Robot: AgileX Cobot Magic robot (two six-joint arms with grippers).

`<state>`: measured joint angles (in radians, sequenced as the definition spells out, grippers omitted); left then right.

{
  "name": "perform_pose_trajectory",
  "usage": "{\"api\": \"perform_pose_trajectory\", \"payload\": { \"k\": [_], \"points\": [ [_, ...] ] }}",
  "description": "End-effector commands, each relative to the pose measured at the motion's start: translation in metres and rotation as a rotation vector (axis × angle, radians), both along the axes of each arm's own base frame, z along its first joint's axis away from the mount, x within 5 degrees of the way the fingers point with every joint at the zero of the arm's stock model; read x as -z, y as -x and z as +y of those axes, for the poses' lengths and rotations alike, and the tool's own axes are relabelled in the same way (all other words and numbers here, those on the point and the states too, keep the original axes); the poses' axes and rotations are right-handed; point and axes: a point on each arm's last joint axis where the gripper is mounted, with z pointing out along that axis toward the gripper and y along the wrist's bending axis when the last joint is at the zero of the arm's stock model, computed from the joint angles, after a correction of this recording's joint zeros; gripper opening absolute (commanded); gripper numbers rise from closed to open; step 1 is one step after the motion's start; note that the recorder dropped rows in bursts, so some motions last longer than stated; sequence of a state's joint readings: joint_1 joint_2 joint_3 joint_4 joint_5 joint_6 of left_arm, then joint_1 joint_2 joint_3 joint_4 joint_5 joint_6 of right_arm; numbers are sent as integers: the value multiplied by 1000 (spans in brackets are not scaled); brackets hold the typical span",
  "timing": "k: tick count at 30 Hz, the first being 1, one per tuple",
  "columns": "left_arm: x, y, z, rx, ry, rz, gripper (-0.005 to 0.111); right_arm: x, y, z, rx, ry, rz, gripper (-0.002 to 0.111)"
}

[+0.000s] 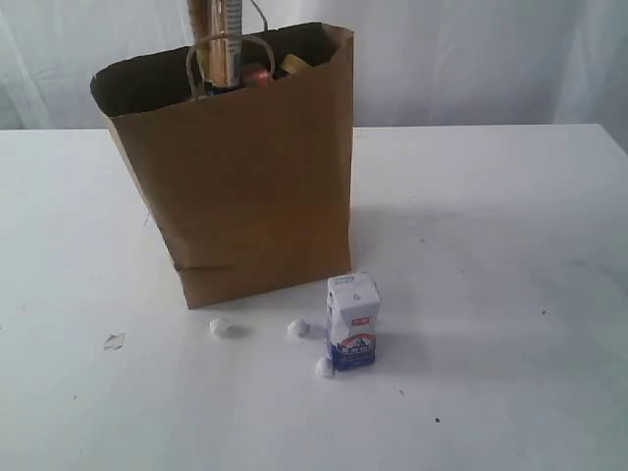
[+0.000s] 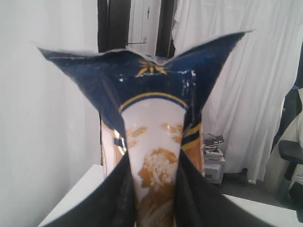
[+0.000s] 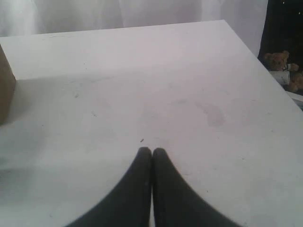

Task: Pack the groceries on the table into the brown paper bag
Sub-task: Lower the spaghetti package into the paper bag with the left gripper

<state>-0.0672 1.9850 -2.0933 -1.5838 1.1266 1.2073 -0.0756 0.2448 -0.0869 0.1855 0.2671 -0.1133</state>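
Note:
The spaghetti packet [image 1: 218, 39] stands upright in the open top of the brown paper bag [image 1: 245, 186] and reaches past the picture's upper edge. In the left wrist view my left gripper [image 2: 154, 163] is opening at that spaghetti packet [image 2: 151, 85], whose dark blue end flares out beyond the fingers. A small white-blue carton [image 1: 351, 322] stands on the table [image 1: 491, 245] in front of the bag's right corner. My right gripper [image 3: 152, 152] is shut on nothing, low over bare table [image 3: 142, 85]. Neither gripper shows in the exterior view.
A red item [image 1: 258, 74] and a tan lid [image 1: 294, 64] peek from the bag. Three small white crumpled balls [image 1: 220, 328] [image 1: 297, 328] [image 1: 324, 368] and a clear scrap [image 1: 114, 341] lie near the carton. The bag's edge [image 3: 5, 90] shows in the right wrist view.

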Motion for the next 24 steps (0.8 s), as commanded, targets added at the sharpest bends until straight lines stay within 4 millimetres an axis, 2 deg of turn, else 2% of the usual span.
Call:
{"api": "perform_pose_trajectory", "payload": {
  "k": [1,5,13,19,24],
  "points": [
    [-23,22,18,49,-14,-33,0,0,-1,0,5,1,-4,0],
    [-14,18,30,-5,-119,30,0,0,-1,0,5,1,-4,0],
    [-12,18,31,-10,-137,99,0,0,-1,0,5,1,-4,0],
    [9,13,33,-70,-350,120,0,0,-1,0,5,1,-4,0],
    [10,12,33,-75,-368,121,0,0,-1,0,5,1,-4,0]
  ]
}}
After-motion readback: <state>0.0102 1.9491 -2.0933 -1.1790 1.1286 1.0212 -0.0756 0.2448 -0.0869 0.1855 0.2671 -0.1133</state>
